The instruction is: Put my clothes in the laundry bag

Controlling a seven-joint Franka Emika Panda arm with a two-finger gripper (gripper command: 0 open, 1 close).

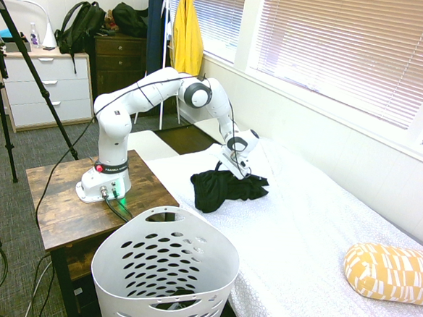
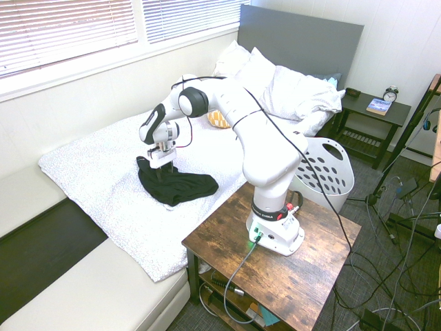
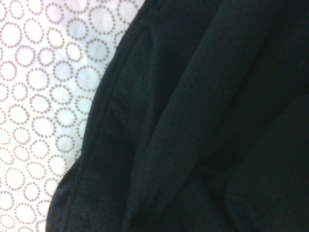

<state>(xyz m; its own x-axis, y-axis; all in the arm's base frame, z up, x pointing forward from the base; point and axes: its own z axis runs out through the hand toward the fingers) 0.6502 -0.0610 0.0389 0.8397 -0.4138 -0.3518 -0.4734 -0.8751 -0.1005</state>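
Note:
The clothes (image 1: 220,188) (image 2: 178,186) are a crumpled black garment lying on the white dotted bedspread (image 1: 301,230), near the bed's edge. My gripper (image 1: 234,172) (image 2: 163,169) points down at a tilt onto the garment's end nearer the window, its fingers open and pressed into the fabric. Black cloth (image 3: 217,121) fills most of the wrist view, beside a strip of bedspread. The laundry bag (image 1: 164,271) (image 2: 324,176), a tall white basket with oval holes, stands on the floor beside the bed and the wooden table. Something dark lies at its bottom.
The wooden table (image 1: 56,198) (image 2: 310,283) stands against the bed's side. A yellow patterned pillow (image 1: 392,273) and white pillows (image 2: 289,89) lie at the head end. A yellow garment (image 1: 188,30) hangs by the window; a black backpack (image 1: 79,26) sits on a dresser.

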